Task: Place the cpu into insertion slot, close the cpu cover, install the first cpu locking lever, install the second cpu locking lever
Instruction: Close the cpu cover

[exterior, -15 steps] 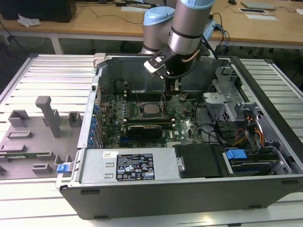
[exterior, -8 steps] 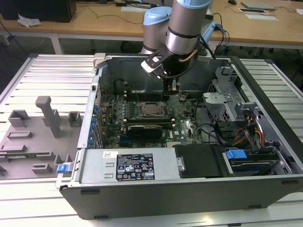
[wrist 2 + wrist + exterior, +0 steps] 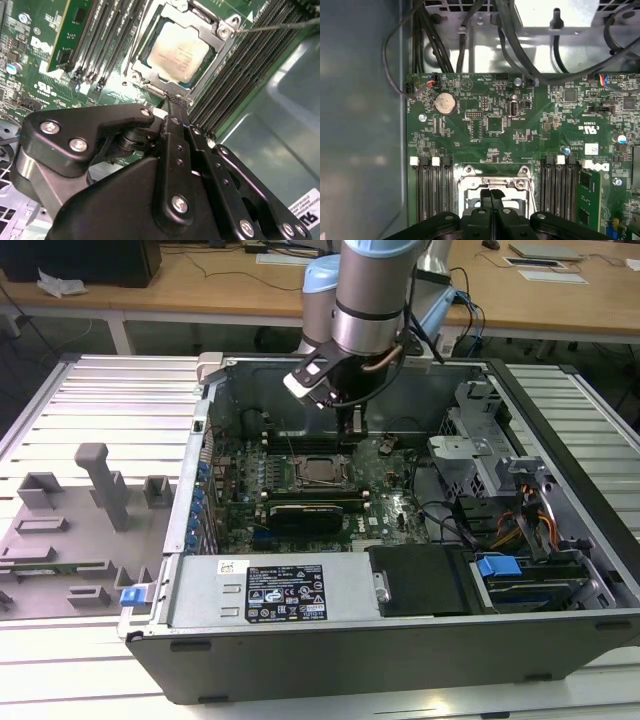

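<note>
Inside the insertion slot [image 3: 318,472] on the green circuit board [image 3: 485,125], the cpu [image 3: 175,52] lies flat. Its silvery face shows through the window of the cpu cover [image 3: 215,60], which is lowered over it. At the cover's edge, the gripper [image 3: 175,102] has its fingers pressed together, with nothing visible between them. A thin wire lever [image 3: 280,26] reaches out from the socket's corner across the memory slots [image 3: 240,75].
</note>
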Controlling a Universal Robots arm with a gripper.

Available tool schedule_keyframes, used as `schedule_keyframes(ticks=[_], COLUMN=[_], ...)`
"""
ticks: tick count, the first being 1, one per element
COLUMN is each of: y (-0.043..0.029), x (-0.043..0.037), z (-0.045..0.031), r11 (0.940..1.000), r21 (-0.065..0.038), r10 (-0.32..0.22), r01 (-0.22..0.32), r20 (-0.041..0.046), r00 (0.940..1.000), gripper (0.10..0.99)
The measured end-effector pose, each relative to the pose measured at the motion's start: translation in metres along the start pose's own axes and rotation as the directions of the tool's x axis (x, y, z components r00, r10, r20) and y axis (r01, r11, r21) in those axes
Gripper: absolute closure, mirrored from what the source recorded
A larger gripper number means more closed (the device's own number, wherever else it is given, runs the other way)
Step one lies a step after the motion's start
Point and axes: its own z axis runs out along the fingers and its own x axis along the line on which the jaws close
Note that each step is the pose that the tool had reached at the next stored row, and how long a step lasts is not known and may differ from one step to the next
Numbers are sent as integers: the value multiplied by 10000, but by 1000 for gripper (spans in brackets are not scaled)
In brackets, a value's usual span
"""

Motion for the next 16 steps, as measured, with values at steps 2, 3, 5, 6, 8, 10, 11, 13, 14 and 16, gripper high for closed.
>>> schedule_keyframes(ticks=[2,3,5,6,8,10,11,13,14,16], y=[-25,-34,-60,-71,-149,-261,-294,-325,-342,-344], x=[-11,-15,-27,-29,-35,-44,-46,-47,-47,-48], z=[2,3,6,9,20,37,44,56,65,66], r11=[10000,9999,9997,9996,9991,9991,9991,9991,9991,9991], r21=[-83,-116,-225,-279,-414,-433,-431,-432,-432,-431], r10=[-2,-3,-3,-2,-3,-3,-3,-4,-3,-4], r01=[3,4,5,5,8,8,8,9,8,9], r20=[53,68,101,104,109,112,118,122,125,128], r00=[10000,10000,9999,9999,9999,9999,9999,9999,9999,9999], gripper=[980,980,980,980,980,980,980,980,980,980])
